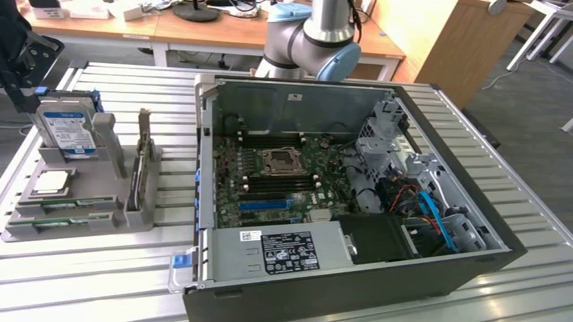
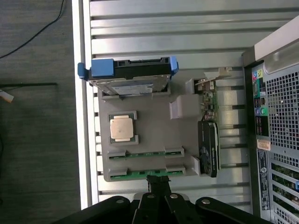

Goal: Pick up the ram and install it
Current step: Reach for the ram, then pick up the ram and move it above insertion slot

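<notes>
The exterior view looks down at an angle from well back over the slatted silver metal table (image 1: pixel 90 288), open black computer case (image 1: pixel 358 298) and grey plastic parts holder (image 1: pixel 143 216). The wrist view, behind the black pincer (image 2: pixel 158 179), faces straight down from closer in, sharing that holder and the case's edge.

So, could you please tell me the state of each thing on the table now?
pincer: shut, empty.
near ram: on edge in the gray holder, well below the pincer.
second ram: on edge in the holder.
hard drive: upright in the holder.
processor: flat in the holder.
expansion card: on edge in the holder.
computer case: on its side, open.
</notes>
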You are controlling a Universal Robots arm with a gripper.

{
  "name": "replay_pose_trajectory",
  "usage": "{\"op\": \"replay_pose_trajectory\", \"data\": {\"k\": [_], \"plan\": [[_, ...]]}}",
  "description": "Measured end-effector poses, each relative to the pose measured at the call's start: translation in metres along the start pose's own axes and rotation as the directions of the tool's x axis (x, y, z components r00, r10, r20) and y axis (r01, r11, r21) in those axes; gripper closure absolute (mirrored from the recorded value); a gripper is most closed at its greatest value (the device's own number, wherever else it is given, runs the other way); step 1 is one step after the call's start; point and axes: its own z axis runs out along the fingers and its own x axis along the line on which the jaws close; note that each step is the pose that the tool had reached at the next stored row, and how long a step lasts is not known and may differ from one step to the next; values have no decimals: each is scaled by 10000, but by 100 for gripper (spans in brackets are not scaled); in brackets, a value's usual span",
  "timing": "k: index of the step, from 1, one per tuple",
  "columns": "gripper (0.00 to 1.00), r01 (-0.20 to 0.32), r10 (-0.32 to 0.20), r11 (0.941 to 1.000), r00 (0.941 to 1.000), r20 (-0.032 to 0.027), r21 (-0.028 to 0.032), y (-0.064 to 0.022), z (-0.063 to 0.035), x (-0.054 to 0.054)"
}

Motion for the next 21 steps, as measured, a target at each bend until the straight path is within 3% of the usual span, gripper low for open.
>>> {"op": "replay_pose_trajectory", "data": {"k": [15, 21], "plan": [[89, 59, -59, 10000, 10000, -3, 1, -1, -1, 0], [89, 890, -890, 9960, 9960, -39, -3, -1, 0, 0]]}}
